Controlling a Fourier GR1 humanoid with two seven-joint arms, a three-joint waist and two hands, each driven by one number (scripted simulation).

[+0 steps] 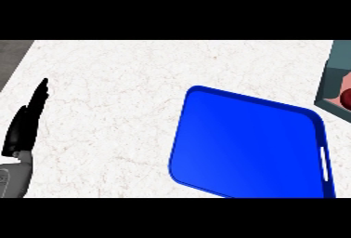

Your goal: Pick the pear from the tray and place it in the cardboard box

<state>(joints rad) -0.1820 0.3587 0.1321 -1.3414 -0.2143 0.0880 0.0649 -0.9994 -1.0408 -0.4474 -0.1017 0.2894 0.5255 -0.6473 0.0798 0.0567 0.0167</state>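
Head view, left hand fingers straight at left edge, blue tray centre-right.

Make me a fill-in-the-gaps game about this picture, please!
1. The tray is coloured ____.
2. The left hand rests open, fingers up, near the picture's ____ edge.
3. The round thing inside the box is dark ____.
Missing words: blue; left; red.
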